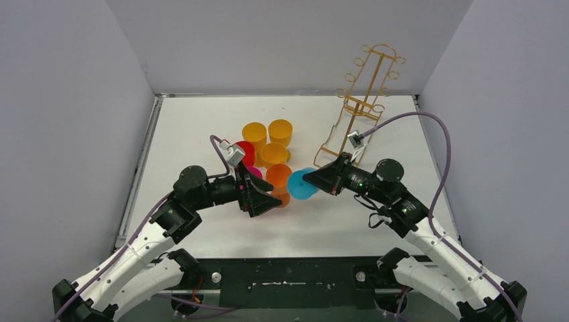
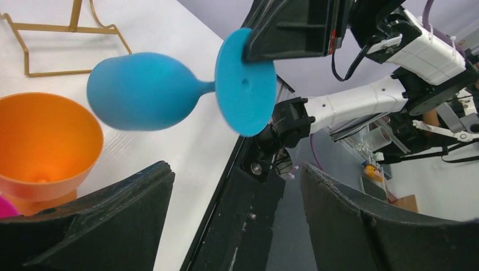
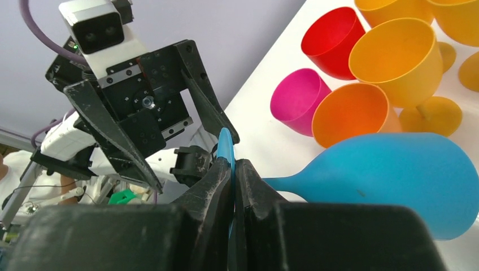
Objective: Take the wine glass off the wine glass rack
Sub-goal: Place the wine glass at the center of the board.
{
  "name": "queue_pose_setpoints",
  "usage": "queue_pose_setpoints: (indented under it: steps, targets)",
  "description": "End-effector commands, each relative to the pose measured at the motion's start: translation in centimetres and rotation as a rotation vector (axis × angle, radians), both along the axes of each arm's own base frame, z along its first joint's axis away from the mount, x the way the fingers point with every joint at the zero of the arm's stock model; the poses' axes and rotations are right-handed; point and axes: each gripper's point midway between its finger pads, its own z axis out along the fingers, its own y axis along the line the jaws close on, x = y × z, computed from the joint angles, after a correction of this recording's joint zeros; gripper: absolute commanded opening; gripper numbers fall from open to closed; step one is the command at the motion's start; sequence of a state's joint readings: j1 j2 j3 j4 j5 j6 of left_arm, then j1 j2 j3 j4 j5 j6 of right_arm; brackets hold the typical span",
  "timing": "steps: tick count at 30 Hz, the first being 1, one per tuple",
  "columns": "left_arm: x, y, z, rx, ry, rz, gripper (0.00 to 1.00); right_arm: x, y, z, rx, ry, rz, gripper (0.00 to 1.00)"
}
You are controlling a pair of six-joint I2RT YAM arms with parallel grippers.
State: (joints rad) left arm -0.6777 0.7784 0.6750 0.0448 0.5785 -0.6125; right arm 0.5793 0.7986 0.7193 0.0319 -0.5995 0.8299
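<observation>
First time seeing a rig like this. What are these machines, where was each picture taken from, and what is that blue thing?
These are two robot arms bolted at the near edge of a white table, each ending in a two-finger gripper. The wide picture comes from a fixed camera above and behind them; the other two come from a camera on each wrist, so the dark shapes along their bottom edge are that arm's own fingers. The right gripper is shut on the round foot of a matte blue wine glass, holding it sideways. The left gripper is open and empty, facing that glass. On the table are a tall gold wire rack and a cluster of yellow, orange, red and pink plastic-looking glasses.
</observation>
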Motion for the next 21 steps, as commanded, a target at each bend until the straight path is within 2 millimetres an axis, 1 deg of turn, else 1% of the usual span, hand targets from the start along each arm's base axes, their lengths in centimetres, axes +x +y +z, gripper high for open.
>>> queue_pose_setpoints:
  steps: [1,6,10,14,16,18,19,21]
  targets:
    - [0.0,-0.7,4.7,-0.132,-0.103,0.022,0.79,0.3,0.6,4.1,0.044,-0.148,-0.038,0.00]
    - [-0.3,-1.5,4.9,-0.174,-0.086,-0.004,0.69,-0.3,1.3,4.4,0.039,-0.151,-0.012,0.00]
    - [-0.2,-1.6,5.5,-0.218,-0.101,0.023,0.65,-0.8,1.5,5.2,0.036,-0.157,0.001,0.00]
    - [-0.5,-2.2,5.3,-0.232,-0.084,-0.008,0.62,-1.2,1.4,5.9,0.040,-0.158,0.006,0.00]
    - [-0.6,-2.7,5.7,-0.259,-0.076,-0.021,0.59,-1.3,1.3,6.2,0.038,-0.158,0.007,0.00]
    - [-0.8,-3.4,6.3,-0.285,-0.073,-0.042,0.56,-1.5,1.3,6.0,0.026,-0.144,0.011,0.00]
    - [-0.8,-3.6,6.5,-0.293,-0.071,-0.046,0.54,-1.6,1.2,6.1,0.024,-0.144,0.010,0.00]
    - [-1.2,-4.0,6.8,-0.306,-0.076,-0.059,0.51,-1.8,1.0,6.3,0.024,-0.145,0.006,0.00]
